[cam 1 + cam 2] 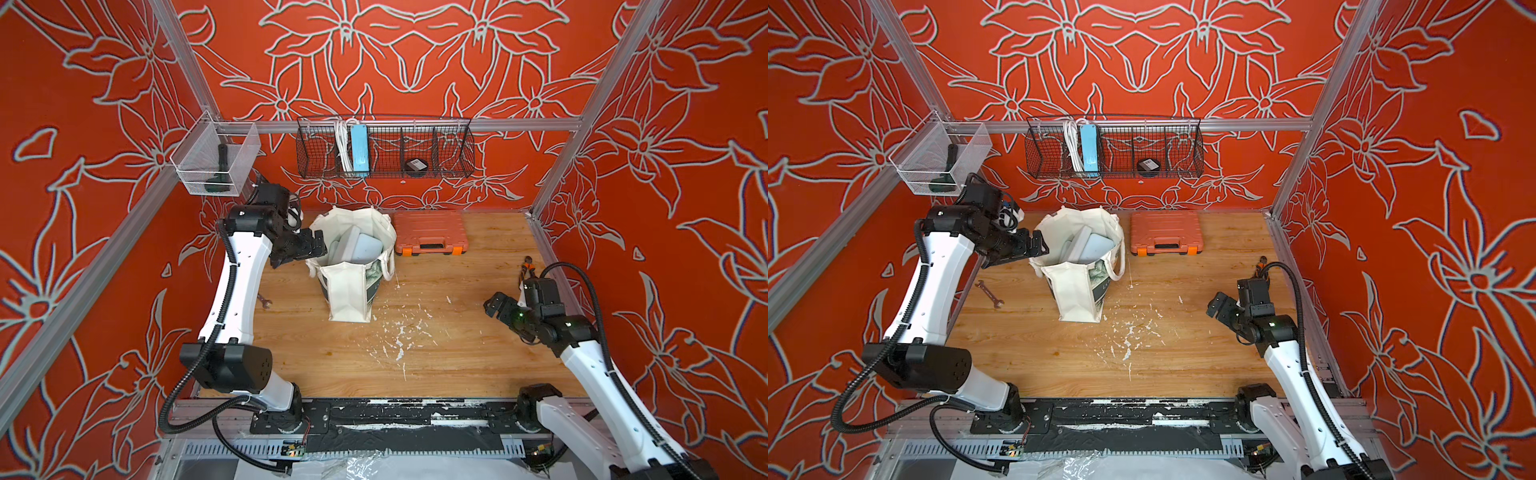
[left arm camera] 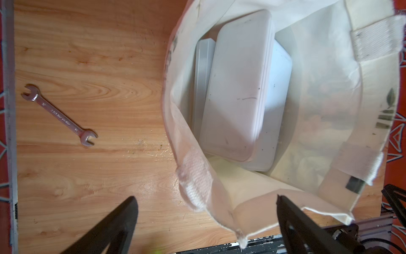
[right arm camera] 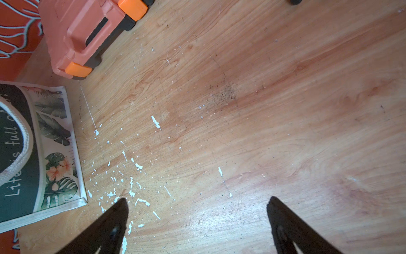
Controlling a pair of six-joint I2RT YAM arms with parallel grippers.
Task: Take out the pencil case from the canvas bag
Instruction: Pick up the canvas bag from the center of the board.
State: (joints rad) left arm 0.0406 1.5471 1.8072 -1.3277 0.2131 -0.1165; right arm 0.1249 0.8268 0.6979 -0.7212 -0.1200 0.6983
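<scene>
**Pencil case inside the bag, both grippers spread wide**

The canvas bag (image 1: 351,295) stands upright just left of the middle of the table (image 1: 457,353) in both top views. Its mouth gapes open, and its printed face with flowers and lettering is turned toward the right side of the frame. One looped handle hangs down over that face.

The pencil case (image 2: 237,88), a white box with rounded corners, sits down inside the bag. It leans on a pale blue box (image 2: 280,88), with a flat grey piece (image 2: 202,77) on its other side. The left wrist view looks straight into the opening and shows all three.

The left gripper (image 1: 307,249) hangs at the left rim of the bag, its jaws wide apart. In the wrist view one finger shows over bare wood and the other over the near edge of the cloth. Whether either touches the cloth cannot be told.

The right gripper (image 1: 492,305) hovers at the right of the frame, well apart from the bag. Its jaws are also wide, over wood flecked with white chips.

An orange tool case (image 1: 428,232) lies shut just right of the bag, against the back wall. A wrench (image 2: 59,114) lies on the table at the left, near the left arm, and a pair of pliers (image 1: 528,264) lies at the right edge. On the back rail hangs a wire basket (image 1: 453,153) holding a blue power strip (image 1: 358,151).
</scene>
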